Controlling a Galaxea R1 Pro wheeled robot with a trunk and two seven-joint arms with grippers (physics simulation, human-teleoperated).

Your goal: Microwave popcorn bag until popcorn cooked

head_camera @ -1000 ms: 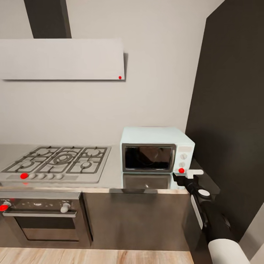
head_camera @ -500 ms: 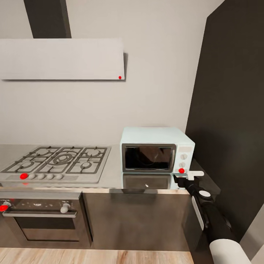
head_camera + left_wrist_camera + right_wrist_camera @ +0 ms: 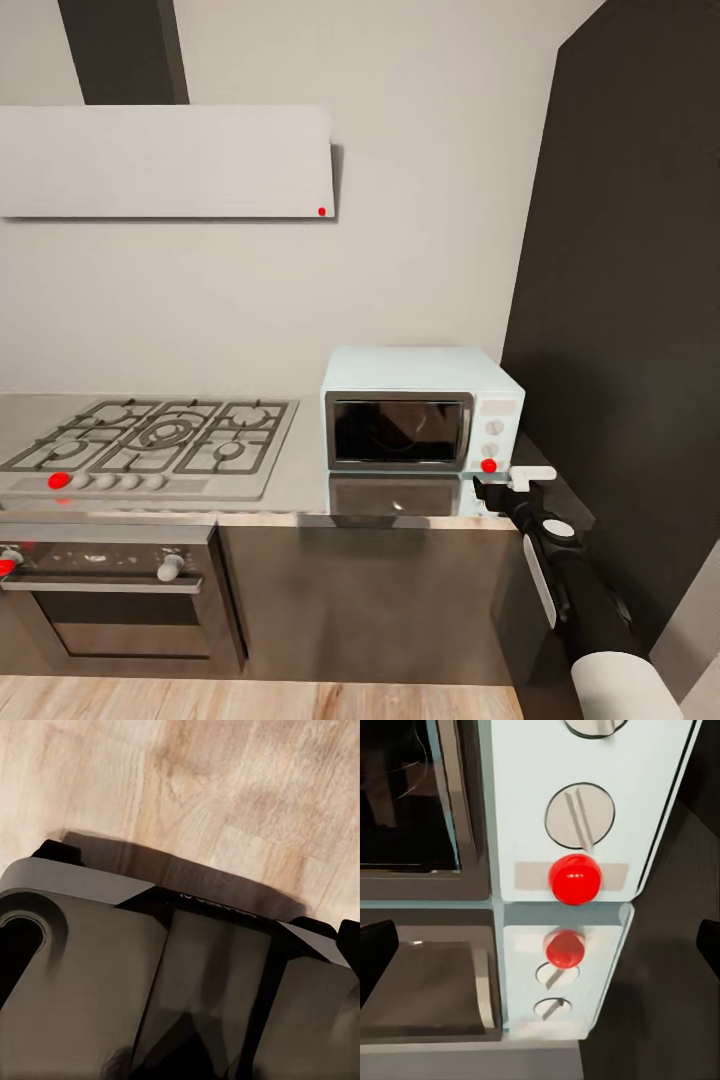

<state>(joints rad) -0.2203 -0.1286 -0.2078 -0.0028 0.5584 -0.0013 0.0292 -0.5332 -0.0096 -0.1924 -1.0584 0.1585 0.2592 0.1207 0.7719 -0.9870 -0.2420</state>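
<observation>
The microwave [image 3: 422, 410] stands on the countertop [image 3: 300, 480], to the right of the gas hob [image 3: 150, 445]. The oven [image 3: 110, 590] sits below the hob, the hood [image 3: 165, 160] above it. The right end effector [image 3: 512, 482] is just before the microwave's lower right corner.

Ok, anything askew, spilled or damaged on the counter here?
Nothing stands out. The microwave sits square on the countertop with its door shut, the hob looks tidy, and the right gripper hovers near the red button.
</observation>
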